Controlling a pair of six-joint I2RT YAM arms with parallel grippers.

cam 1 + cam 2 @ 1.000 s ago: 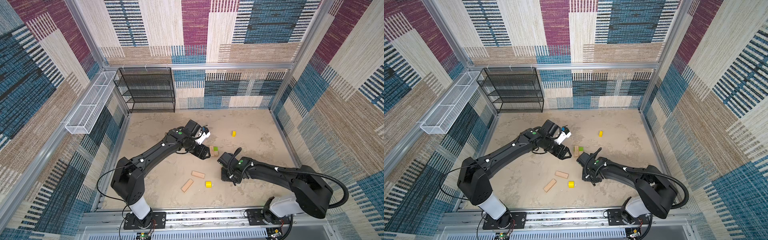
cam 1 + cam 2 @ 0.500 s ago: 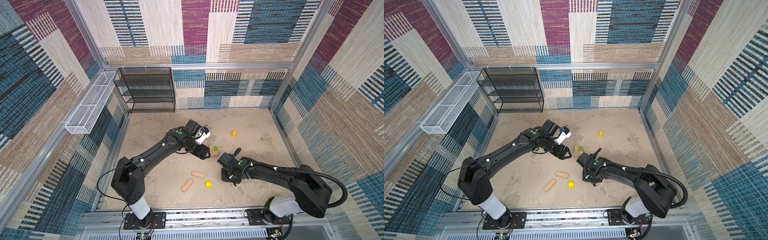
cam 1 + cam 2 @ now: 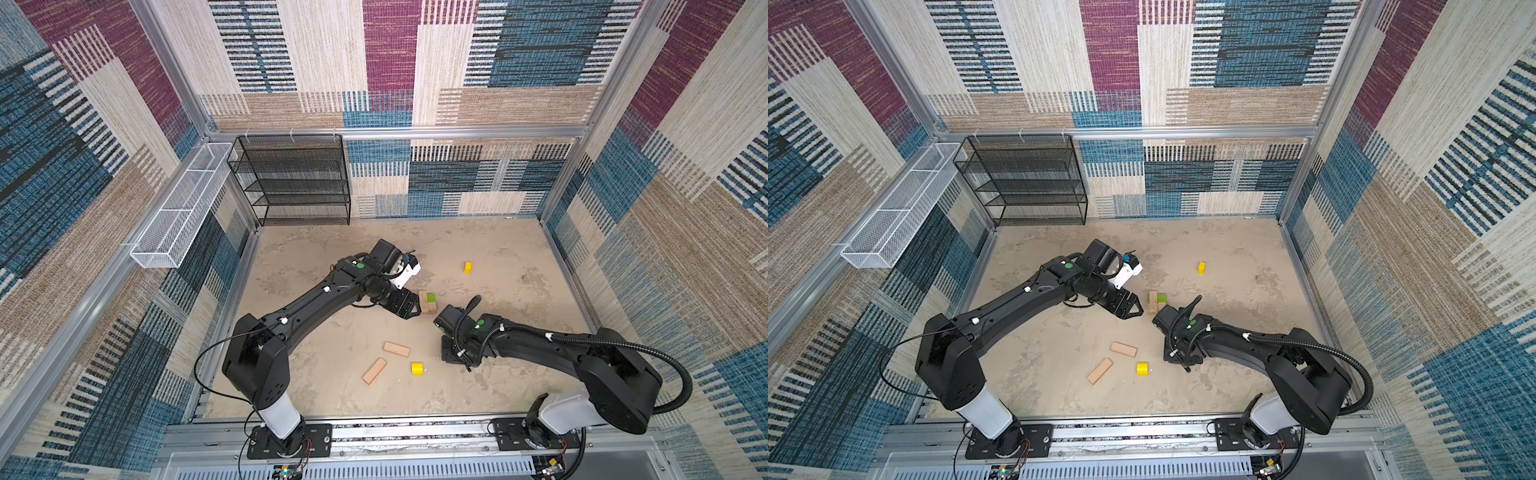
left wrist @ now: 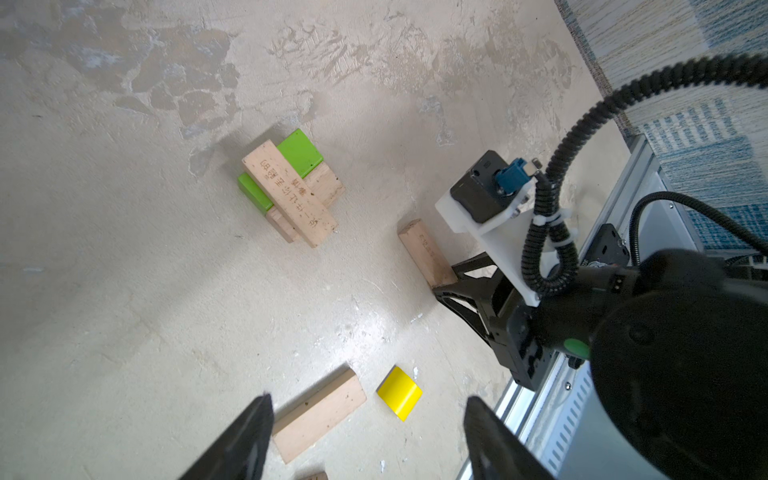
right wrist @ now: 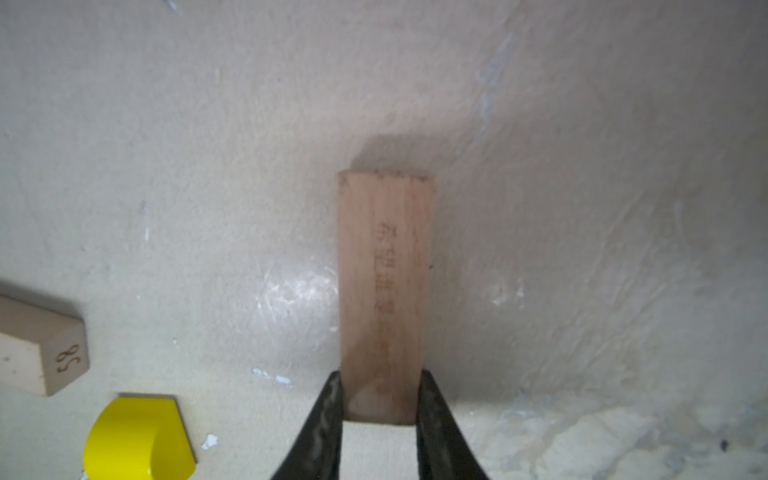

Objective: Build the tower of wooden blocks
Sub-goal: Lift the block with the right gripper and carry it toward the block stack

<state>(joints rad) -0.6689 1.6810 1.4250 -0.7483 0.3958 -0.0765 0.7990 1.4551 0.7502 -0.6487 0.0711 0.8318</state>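
right hand (image 5: 380, 378) clamped on near end of tan plank (image 5: 384, 282) lying on the bench (image 5: 166, 166), long axis sticking straight out from it | tower (image 3: 428, 302) close by, back-left of that hand | left hand (image 3: 409, 309) wide open, empty, just beside tower

Centre: low tower of tan wooden planks (image 3: 1153, 303) with a lime-green brick (image 3: 1162, 297). Foreground: two loose tan planks (image 3: 1123, 349) (image 3: 1100, 371), one small yellow block (image 3: 1142, 368).
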